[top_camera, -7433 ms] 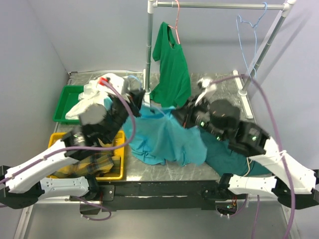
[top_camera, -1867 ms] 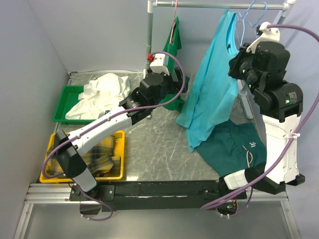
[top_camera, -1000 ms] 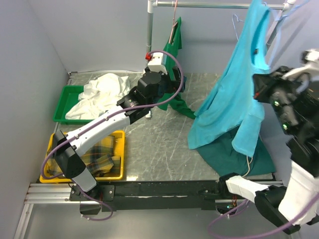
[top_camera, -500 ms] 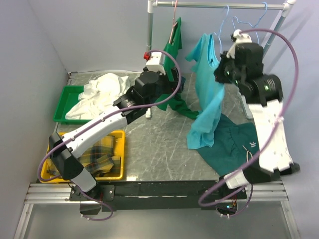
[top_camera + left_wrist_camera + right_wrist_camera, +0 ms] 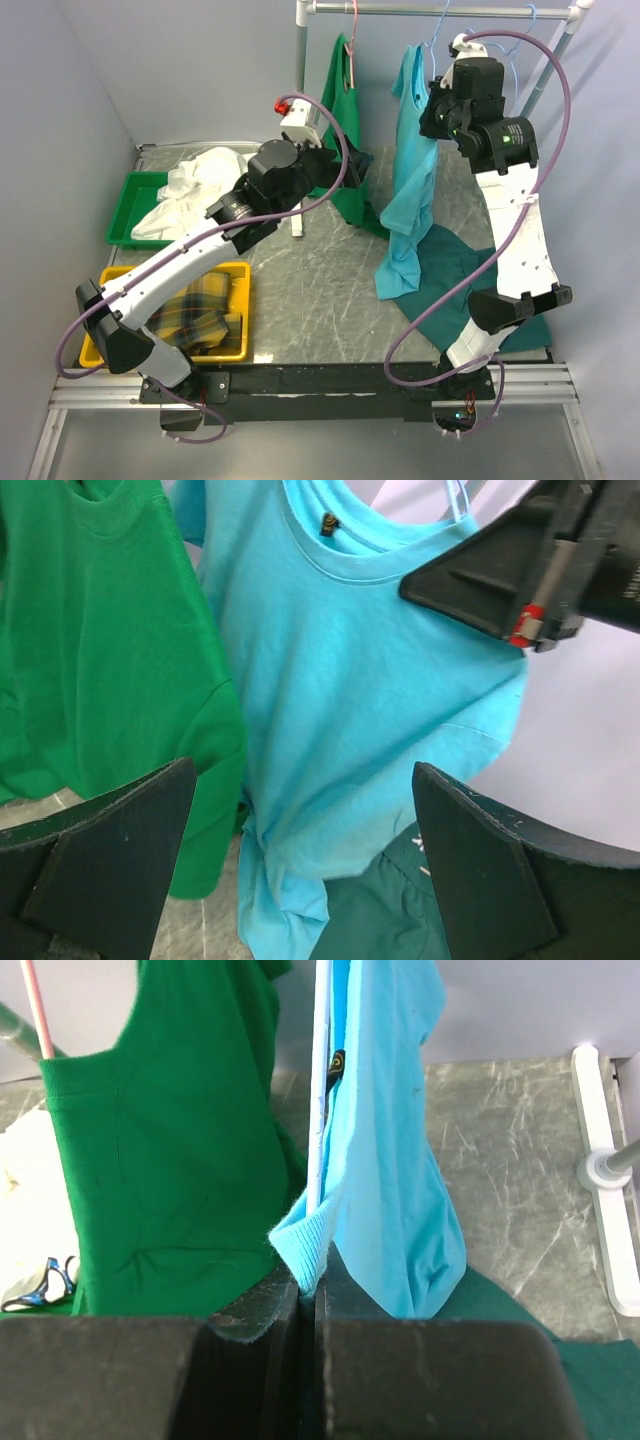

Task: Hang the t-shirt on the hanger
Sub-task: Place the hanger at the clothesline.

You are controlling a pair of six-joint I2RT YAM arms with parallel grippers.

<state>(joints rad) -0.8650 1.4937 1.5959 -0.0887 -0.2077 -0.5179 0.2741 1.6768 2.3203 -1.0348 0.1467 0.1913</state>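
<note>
Cloth hangs tall in the top view: the t-shirt (image 5: 408,175) drops from just under the rail (image 5: 400,10), and its lower end reaches down in front of the dark teal garment (image 5: 465,285) lying on the table (image 5: 320,290). The right gripper (image 5: 430,112) is raised high and is at the shirt's upper edge. The left gripper (image 5: 352,165) sits lower, near the green shirt (image 5: 345,120) that hangs just beside. From here it is too small to tell how either pair of fingers stands.

In the left wrist view, the left gripper (image 5: 300,780) has its fingers (image 5: 110,860) spread wide and holds nothing. It faces the front of the t-shirt (image 5: 350,680) but is apart from it. The collar shows at the top, with the green shirt (image 5: 90,660) touching the left sleeve.

In the right wrist view, the right gripper (image 5: 312,1295) has its fingers pressed together, pinching a ribbed fold of the t-shirt (image 5: 390,1140) against the thin wire of the hanger (image 5: 319,1060). The green shirt (image 5: 170,1160) hangs on a pink hanger (image 5: 38,1010) alongside.

The task looks nearly done: the shirt is up by the rail with the wire running inside it. It is not clear whether both shoulders sit on the wire or whether the hook rests on the rail. What seems left is to settle the shirt on the wire and release the pinch.
</note>
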